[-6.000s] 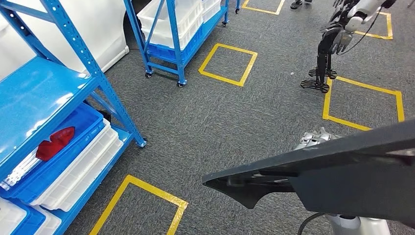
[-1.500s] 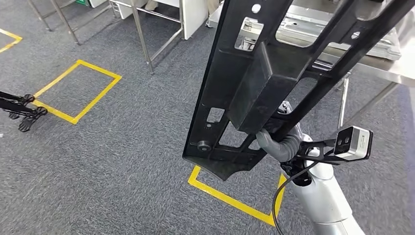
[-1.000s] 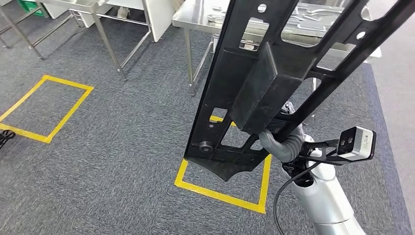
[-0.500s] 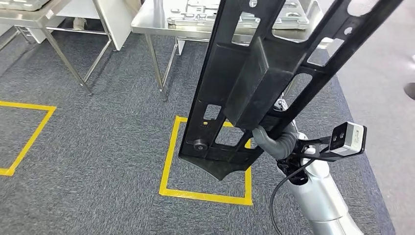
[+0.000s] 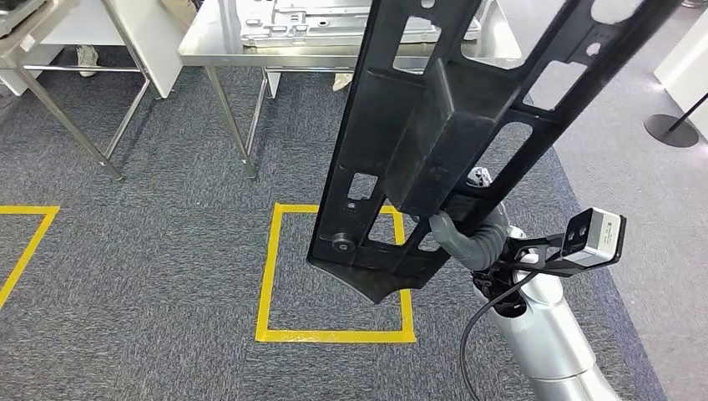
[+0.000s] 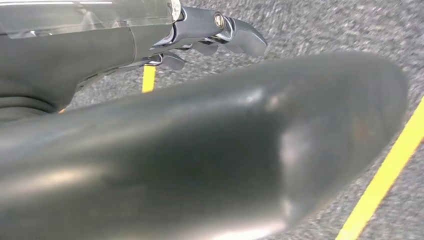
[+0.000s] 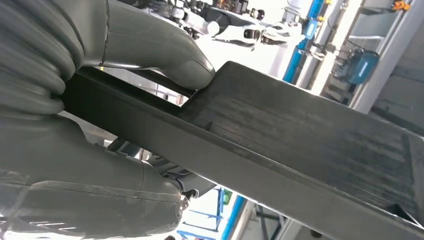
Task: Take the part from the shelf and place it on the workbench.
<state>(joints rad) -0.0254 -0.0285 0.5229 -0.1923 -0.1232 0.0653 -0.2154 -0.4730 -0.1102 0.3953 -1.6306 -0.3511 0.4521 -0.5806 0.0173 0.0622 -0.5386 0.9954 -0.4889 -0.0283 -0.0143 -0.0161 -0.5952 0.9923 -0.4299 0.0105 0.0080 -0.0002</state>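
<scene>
Grey carpet (image 5: pixel 150 251) underfoot, marked with a yellow taped square (image 5: pixel 269 276). Beyond it, steel workbench (image 5: pixel 209 42) on thin legs, bearing flat metal panels (image 5: pixel 284 21). Centre: long black part (image 5: pixel 434 142) held upright off the floor, near the bench but not on it. Right hand (image 5: pixel 467 238) clamped on its lower bar, thumb (image 7: pixel 165 50) pressed against the edge. Left hand (image 6: pixel 200 35) seen over carpet, fingers open, nothing visibly held; cannot tell more.
</scene>
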